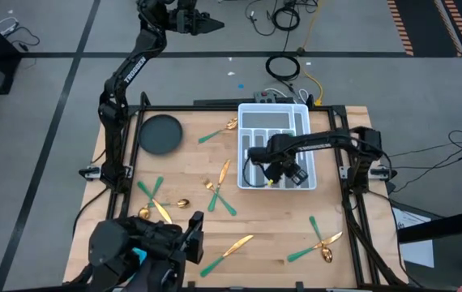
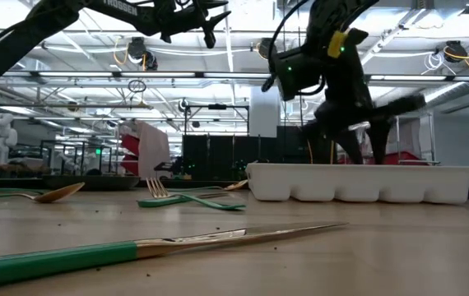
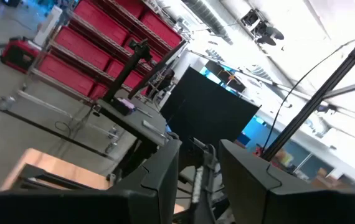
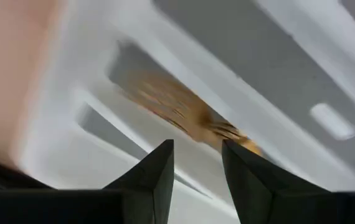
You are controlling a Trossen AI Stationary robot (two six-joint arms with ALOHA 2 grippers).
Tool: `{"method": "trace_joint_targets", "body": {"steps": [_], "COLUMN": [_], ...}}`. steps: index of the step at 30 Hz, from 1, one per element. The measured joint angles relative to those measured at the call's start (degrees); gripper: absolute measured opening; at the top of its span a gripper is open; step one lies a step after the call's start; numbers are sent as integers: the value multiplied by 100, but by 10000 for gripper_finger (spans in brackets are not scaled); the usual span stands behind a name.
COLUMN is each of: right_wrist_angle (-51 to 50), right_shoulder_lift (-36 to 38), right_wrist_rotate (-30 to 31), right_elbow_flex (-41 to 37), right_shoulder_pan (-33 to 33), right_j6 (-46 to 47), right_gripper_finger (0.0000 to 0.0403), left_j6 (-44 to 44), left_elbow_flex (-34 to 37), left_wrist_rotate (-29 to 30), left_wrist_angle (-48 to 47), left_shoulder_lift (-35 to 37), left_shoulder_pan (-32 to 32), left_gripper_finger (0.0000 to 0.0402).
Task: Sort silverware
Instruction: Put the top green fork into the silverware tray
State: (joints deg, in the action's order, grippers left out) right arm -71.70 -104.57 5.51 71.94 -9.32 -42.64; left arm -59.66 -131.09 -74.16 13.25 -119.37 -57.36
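Note:
Silverware with gold heads and green handles lies scattered on the wooden table: a spoon (image 1: 217, 134) by the tray's left side, a knife (image 1: 223, 172), a fork (image 1: 219, 196), a spoon (image 1: 181, 203), a knife (image 1: 231, 247) near the front edge, and crossed pieces (image 1: 320, 239) at the right. My right gripper (image 1: 273, 173) points down over the white tray (image 1: 275, 122), open (image 4: 196, 144), with nothing between its fingers. Below it a blurred gold piece (image 4: 177, 112) lies in a tray compartment. My left gripper (image 1: 211, 23) is raised high beyond the table's far edge, open (image 3: 199, 146) and holding nothing.
A dark round bowl (image 1: 160, 134) sits at the table's far left. The tray stands at the far middle, its long wall (image 2: 358, 182) facing the near side. More crossed pieces (image 1: 151, 197) lie at the left. Cables (image 1: 284, 69) lie on the floor behind the table.

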Motion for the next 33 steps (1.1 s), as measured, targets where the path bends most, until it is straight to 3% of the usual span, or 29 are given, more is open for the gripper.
{"method": "trace_joint_targets", "body": {"steps": [3, 8, 13, 18, 25, 33], "right_wrist_angle": [73, 731, 2275, 2735, 3243, 2270], "right_shoulder_lift": [346, 1336, 2547, 3252, 3345, 3314], "right_wrist_rotate": [-663, -1160, -1328, -1126, -780, -261], "right_elbow_flex": [0, -117, -853, -1685, -2282, -2312], "right_shoulder_pan": [-193, -516, -613, -517, -46, 305], "right_j6": [1079, 3076, 6076, 8370, 9609, 10053], "right_gripper_finger": [130, 130, 130, 130, 130, 130], "left_j6": [-89, -459, -1133, -1349, -1356, -1359], "left_elbow_flex": [-3, -222, -378, -378, -378, -376], "left_wrist_rotate": [-55, -65, 54, 194, 246, 252], "left_wrist_angle": [6, 190, 1035, 1392, 1389, 1315], "left_shoulder_lift": [11, 19, 86, 270, 365, 365], "left_shoulder_pan": [0, 0, -1, -20, -22, -22], "left_gripper_finger": [123, 123, 123, 123, 123, 123]}}
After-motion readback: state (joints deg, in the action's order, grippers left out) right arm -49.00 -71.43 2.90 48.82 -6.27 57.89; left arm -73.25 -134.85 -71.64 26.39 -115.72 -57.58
